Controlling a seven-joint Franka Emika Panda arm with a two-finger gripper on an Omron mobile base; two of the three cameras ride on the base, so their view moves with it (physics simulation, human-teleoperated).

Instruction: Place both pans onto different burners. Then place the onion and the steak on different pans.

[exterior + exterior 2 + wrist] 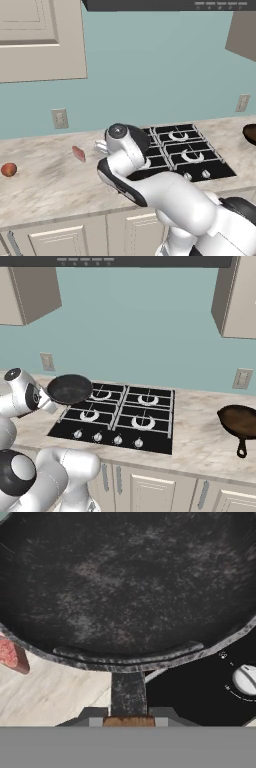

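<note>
Your gripper [129, 719] is clenched on the brown wooden handle of the black pan [69, 389]. In the hand view the handle stub runs straight from between the finger tips up to the pan's rim, and the scuffed black interior takes up most of the upper frame.

In the right base view you see that pan held off the bench, level or nearly so, hanging over the left edge of the cooktop [120, 418] above its rear-left burner [99, 394]. It does not rest on the grate. Your arm reaches it from the left of the frame.

The reddish-brown pan [240, 421] sits on the bench [200, 441] to the right of the cooktop, well apart from it, its short dark handle pointing toward the bench's front edge. In the left base view only its edge shows at the right border.

The steak [78, 153] lies flat on the bench left of the cooktop, near the arm's wrist. The hand view catches a corner of it just below the held pan's rim, at the left.

The onion [8, 169] rests on the bench far to the left, well apart from the steak and the cooktop.

All four burners show bare under their grates in the right base view. A white knob [246, 679] shows in the hand view below the pan's right side.
</note>
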